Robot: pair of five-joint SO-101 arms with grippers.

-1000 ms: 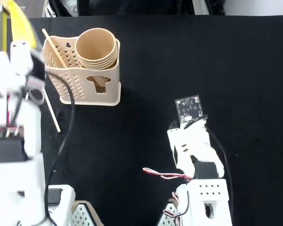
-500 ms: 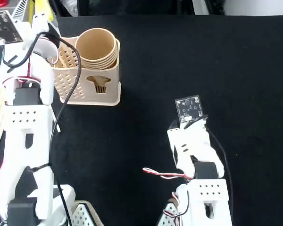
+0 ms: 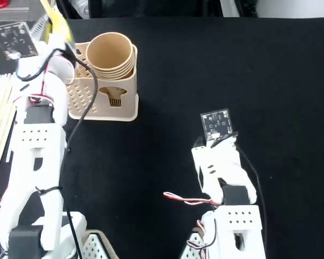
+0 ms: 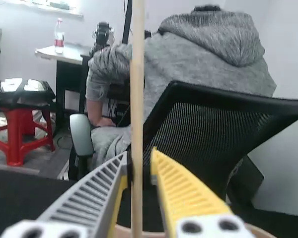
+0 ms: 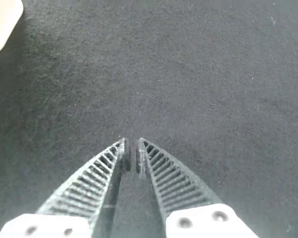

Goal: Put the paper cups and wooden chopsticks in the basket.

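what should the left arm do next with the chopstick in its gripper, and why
Probably ease it straight down into the basket. The left gripper is slightly open around an upright chopstick, and the high view puts it at the basket's section beside the stacked paper cups, so lowering should seat it before release. More chopsticks wait on the table.

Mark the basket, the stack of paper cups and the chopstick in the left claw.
basket [image 3: 127,101], high view, on its front wall.
paper cups [image 3: 109,53], high view, inside the top cup of the stack.
chopstick [image 4: 137,74], left wrist view, on the bare shaft beyond the left claw [image 4: 138,154].
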